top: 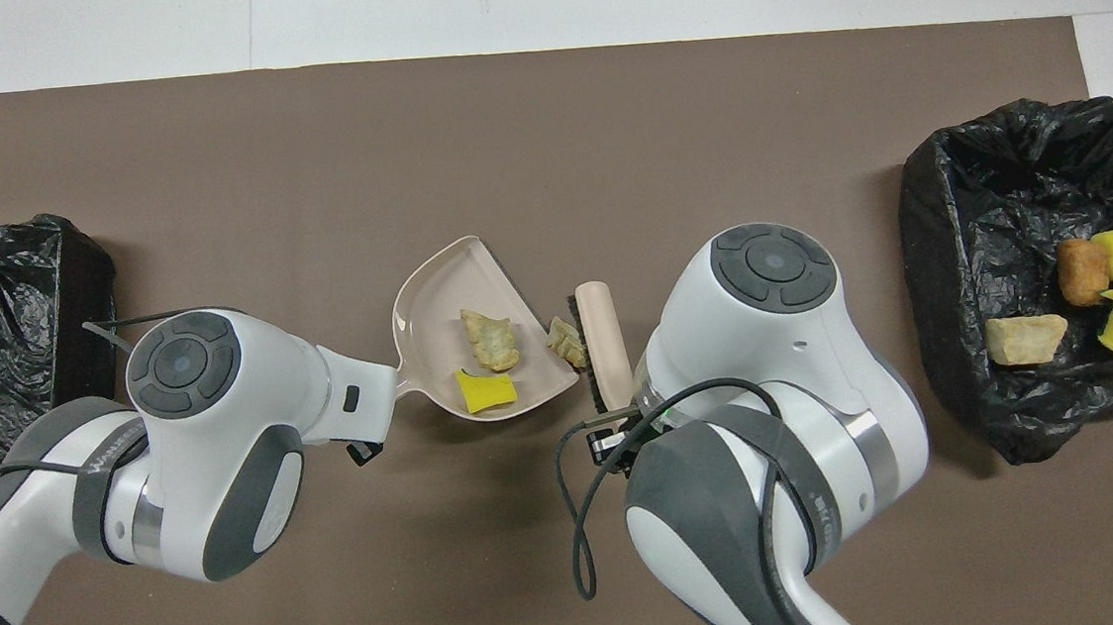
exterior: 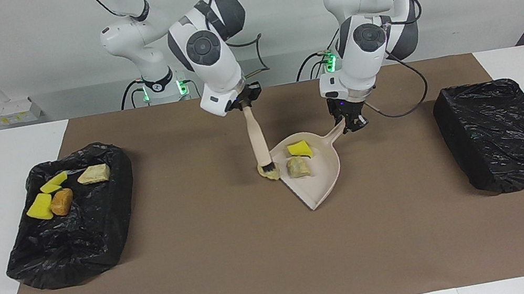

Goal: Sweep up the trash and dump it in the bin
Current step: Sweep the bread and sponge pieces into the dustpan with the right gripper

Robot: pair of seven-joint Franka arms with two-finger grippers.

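Facing view: left tool pinching dustpan handle, right tool clamped on brush.

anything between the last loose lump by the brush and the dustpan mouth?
Nothing visible. The tan bread-like lump lies on the brown mat at the open edge of the beige plastic dustpan, with the beige brush on the side away from the pan. The pan's mouth is unblocked; its yellow sponge chunk sits further in.

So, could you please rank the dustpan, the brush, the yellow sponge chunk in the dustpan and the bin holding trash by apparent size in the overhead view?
1. Bin holding trash
2. Dustpan
3. Brush, partly hidden under the right arm
4. Yellow sponge chunk
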